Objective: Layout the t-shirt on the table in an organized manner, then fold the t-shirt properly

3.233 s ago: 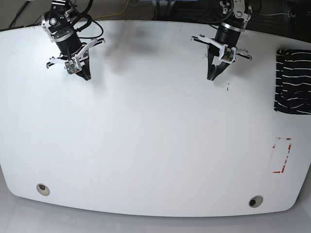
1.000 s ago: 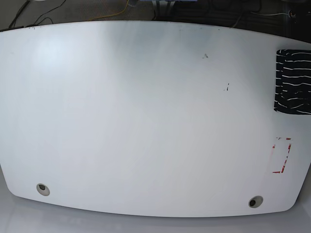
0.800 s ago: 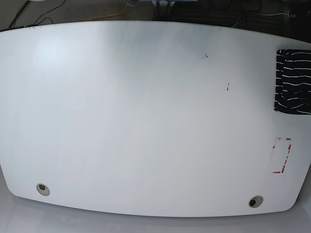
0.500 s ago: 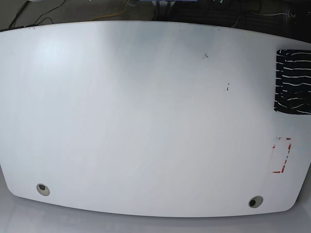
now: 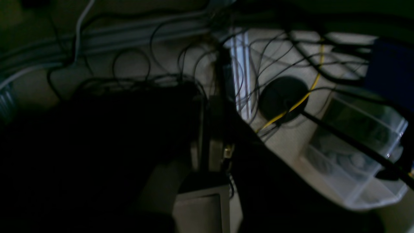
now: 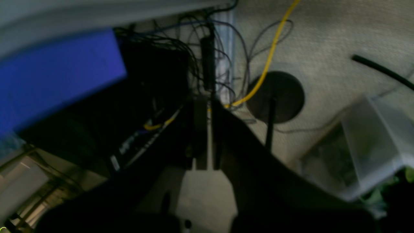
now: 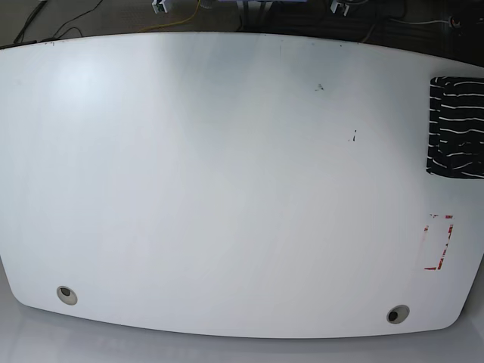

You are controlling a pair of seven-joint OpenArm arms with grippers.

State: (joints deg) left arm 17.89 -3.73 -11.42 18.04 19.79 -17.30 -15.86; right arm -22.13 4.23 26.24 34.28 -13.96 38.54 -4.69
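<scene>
The t-shirt (image 7: 456, 127), black with thin white stripes, lies folded into a compact rectangle at the right edge of the white table (image 7: 227, 189), partly cut off by the frame. No arm reaches over the table in the base view; only small white parts (image 7: 160, 6) (image 7: 340, 6) peek in at the top edge. In the left wrist view my left gripper (image 5: 212, 106) is a dark shape with its fingers together, holding nothing. The right wrist view shows my right gripper (image 6: 207, 106) likewise shut and empty. Both wrist cameras look at the floor behind the table.
A red-marked rectangle (image 7: 439, 242) sits below the t-shirt. Two round grommets (image 7: 66, 294) (image 7: 396, 313) lie near the front edge, with dark specks (image 7: 353, 137) mid-table. Behind the table are tangled cables, a round black base (image 5: 283, 98) and a clear plastic bin (image 5: 355, 161).
Both arms, earlier hanging over the table's far side, have withdrawn past its far edge. Over the last second small white parts came into view at the top. The t-shirt has not moved.
</scene>
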